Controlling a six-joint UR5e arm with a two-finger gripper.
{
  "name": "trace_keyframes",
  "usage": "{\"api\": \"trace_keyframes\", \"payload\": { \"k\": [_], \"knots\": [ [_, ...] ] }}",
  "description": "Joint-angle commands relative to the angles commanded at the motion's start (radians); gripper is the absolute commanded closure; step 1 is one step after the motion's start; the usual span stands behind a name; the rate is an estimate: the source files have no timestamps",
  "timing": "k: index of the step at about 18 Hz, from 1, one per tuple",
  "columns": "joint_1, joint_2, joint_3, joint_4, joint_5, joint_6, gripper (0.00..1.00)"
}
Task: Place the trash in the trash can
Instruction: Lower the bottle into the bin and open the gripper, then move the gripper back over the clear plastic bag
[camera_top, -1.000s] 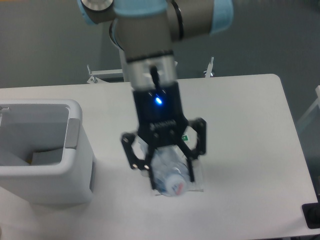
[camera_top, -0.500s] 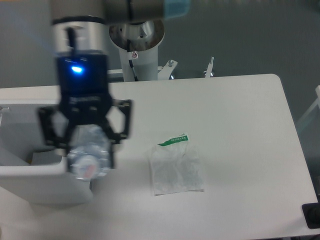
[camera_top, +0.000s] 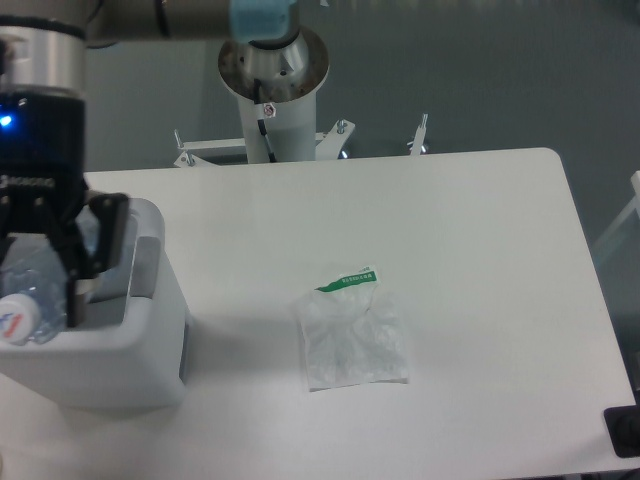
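- The gripper (camera_top: 35, 290) clamps the bottle (camera_top: 25, 300) above the trash can (camera_top: 150, 340).
- The plastic bag (camera_top: 353, 335) lies flat on the table (camera_top: 480, 250), well apart, nothing between.

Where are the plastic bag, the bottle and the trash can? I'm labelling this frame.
plastic bag (camera_top: 354, 343): fixed camera view, middle of the clear sheet.
bottle (camera_top: 28, 290): fixed camera view, its body between the fingers.
trash can (camera_top: 130, 358): fixed camera view, front right wall.
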Motion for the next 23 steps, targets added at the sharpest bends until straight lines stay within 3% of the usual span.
{"api": "trace_keyframes", "payload": {
  "k": [4, 8, 12, 14, 17, 20, 23],
  "knots": [
    [-0.006, -0.008, -0.032, -0.002, 0.002, 0.000, 0.28],
    [-0.008, 0.003, -0.043, -0.005, 0.000, -0.008, 0.02],
    [0.023, 0.040, -0.095, -0.009, 0.020, -0.003, 0.01],
    [0.130, 0.078, -0.114, -0.018, 0.031, -0.003, 0.01],
    [0.292, 0.106, -0.216, -0.032, 0.022, 0.006, 0.00],
    [0.423, 0.098, -0.265, -0.037, -0.003, 0.021, 0.01],
    [0.507, 0.083, -0.370, -0.058, -0.021, 0.055, 0.01]
  ]
}}
